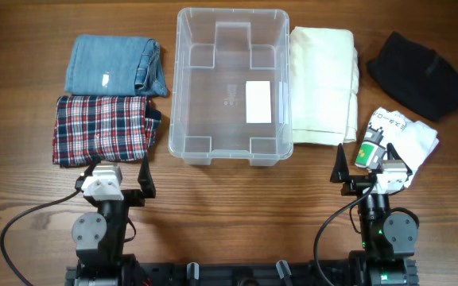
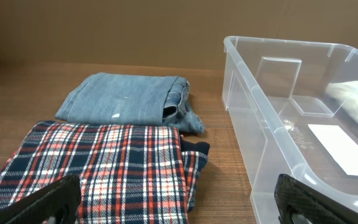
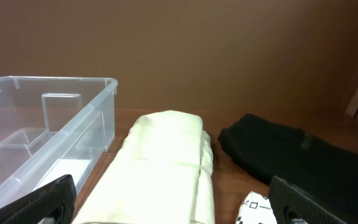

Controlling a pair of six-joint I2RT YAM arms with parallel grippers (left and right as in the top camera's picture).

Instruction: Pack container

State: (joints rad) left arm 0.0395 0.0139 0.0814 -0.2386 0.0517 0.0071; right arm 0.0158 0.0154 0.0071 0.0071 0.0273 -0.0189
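Observation:
The clear plastic container (image 1: 188, 95) stands empty at the table's middle, a small white label (image 1: 258, 102) on its base. It also shows in the left wrist view (image 2: 253, 93) and the right wrist view (image 3: 98, 118). Folded jeans (image 1: 114, 65) and a folded plaid shirt (image 1: 102, 129) lie left of it. A folded cream cloth (image 1: 322, 83), a black garment (image 1: 417, 75) and a white printed garment (image 1: 408, 135) lie right of it. My left gripper (image 1: 118, 173) is open and empty, just in front of the plaid shirt (image 2: 104, 168). My right gripper (image 1: 368, 171) is open and empty, in front of the cream cloth (image 3: 160, 162).
The table is dark wood (image 1: 237, 206). Cables run from both grippers back toward the front edge. A brown wall stands behind the table in both wrist views.

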